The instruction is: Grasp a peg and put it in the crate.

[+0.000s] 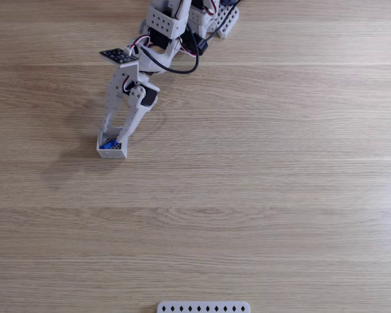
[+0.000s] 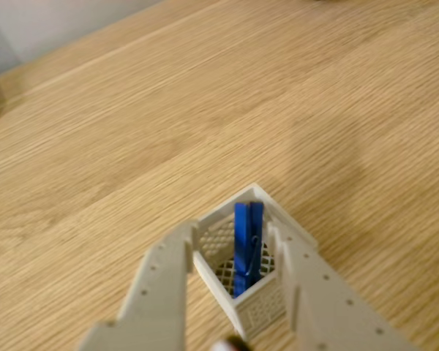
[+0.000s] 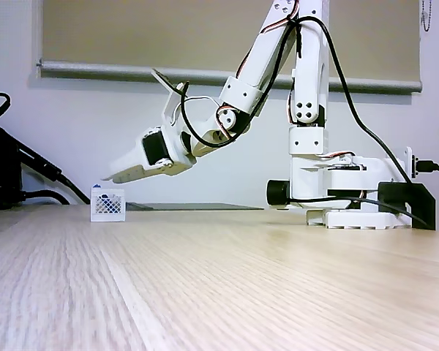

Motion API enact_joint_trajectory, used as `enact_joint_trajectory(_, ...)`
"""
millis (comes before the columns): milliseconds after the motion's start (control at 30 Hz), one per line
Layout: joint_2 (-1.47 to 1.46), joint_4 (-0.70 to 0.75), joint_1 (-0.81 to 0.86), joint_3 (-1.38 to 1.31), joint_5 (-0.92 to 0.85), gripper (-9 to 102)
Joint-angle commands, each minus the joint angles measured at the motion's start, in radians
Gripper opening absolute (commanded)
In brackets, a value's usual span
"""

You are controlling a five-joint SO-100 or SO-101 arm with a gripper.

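A: Wrist view, lower centre: what is sitting in the crate (image 2: 267,303)?

B: The peg (image 2: 246,245) is standing inside, leaning; the gripper (image 2: 234,252) is opening slightly around it, apparently releasing.

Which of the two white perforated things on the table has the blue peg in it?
The crate under the gripper holds the peg. The flat strip at the table's near edge holds nothing.
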Motion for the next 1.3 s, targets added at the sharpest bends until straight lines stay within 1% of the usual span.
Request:
enact_joint_trajectory(0,0.017,-0.020,0.011,-0.066,0.011,7)
enact_joint_trajectory(67,0.023,-0.018,0.011,-0.064,0.014,-2)
enact_joint_trajectory(100,0.028,-0.018,0.009,-0.064,0.015,-3)
enact_joint_trajectory(167,0.034,-0.018,0.003,-0.064,0.018,0)
enact_joint_trajectory(233,0.058,-0.017,-0.002,-0.064,0.055,0)
enact_joint_trajectory(300,0.103,0.002,-0.012,-0.064,0.133,-1)
enact_joint_trajectory(400,0.201,0.087,-0.054,-0.064,0.331,-1)
enact_joint_trajectory(500,0.336,0.230,-0.120,-0.066,0.601,-1)
enact_joint_trajectory(600,0.497,0.416,-0.207,-0.063,0.884,-1)
enact_joint_trajectory(733,0.724,0.739,-0.345,-0.066,1.221,-1)
enact_joint_trajectory(867,0.960,1.054,-0.474,-0.064,1.462,0)
enact_joint_trajectory(967,1.127,1.247,-0.541,-0.055,1.554,-1)
enact_joint_trajectory(1067,1.301,1.385,-0.592,0.002,1.580,-1)
enact_joint_trajectory(1133,1.416,1.450,-0.612,0.066,1.588,-1)
enact_joint_trajectory(1267,1.608,1.529,-0.614,0.189,1.592,-1)
